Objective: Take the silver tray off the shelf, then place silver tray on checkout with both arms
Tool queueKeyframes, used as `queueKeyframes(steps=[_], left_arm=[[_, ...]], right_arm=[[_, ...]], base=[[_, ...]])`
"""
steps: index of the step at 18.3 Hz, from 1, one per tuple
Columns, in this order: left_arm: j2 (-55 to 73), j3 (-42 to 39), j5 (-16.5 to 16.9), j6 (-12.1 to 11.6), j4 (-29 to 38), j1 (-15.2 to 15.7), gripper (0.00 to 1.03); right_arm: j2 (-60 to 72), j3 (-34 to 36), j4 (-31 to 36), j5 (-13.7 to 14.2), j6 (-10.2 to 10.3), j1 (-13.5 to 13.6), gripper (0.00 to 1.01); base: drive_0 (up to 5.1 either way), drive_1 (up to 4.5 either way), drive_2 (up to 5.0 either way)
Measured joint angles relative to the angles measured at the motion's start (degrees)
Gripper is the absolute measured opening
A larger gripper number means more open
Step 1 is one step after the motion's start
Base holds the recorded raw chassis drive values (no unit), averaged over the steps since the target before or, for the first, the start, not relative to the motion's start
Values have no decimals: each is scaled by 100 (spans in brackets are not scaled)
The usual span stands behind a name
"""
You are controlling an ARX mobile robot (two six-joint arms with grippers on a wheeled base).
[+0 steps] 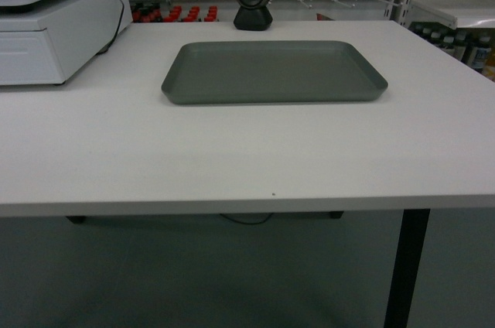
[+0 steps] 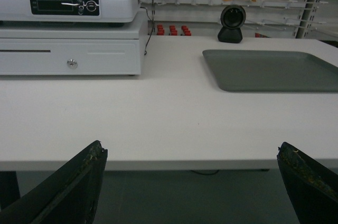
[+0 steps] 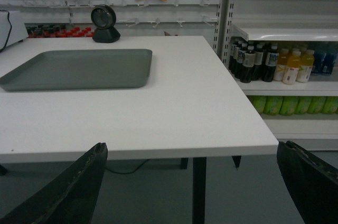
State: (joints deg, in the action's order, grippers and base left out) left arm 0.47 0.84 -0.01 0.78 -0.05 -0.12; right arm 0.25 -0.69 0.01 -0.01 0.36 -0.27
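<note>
- On the white bench [image 1: 247,158], toward its far half, the silver tray [image 1: 274,73] lies flat, with nothing on it and nothing touching it.
- Just behind the tray's far rim stands a small black scanner [image 1: 253,1] on its base.
- At the bench's left end sits a white cash register [image 2: 71,28], with a keyed drawer below and a dark display above; it is well apart from the tray.
- From the left wrist view, the left gripper [image 2: 193,182] has its two black jaws spread wide at the frame's lower corners, holding nothing, short of the bench's near edge.
- From the right wrist view, the right gripper [image 3: 193,182] likewise shows its jaws wide apart and bare, near the bench's right front corner.
- Beyond the bench's right side, a white shelf [image 3: 285,34] carries rows of bottles [image 3: 269,63].
</note>
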Motion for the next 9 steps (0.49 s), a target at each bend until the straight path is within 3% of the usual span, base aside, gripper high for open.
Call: queueKeyframes(steps=[9], left_arm=[[0,0,0,0,0,0,98]], right_arm=[[-2,0,-11,0,0,0,98]], base=[[-4,-420,411]])
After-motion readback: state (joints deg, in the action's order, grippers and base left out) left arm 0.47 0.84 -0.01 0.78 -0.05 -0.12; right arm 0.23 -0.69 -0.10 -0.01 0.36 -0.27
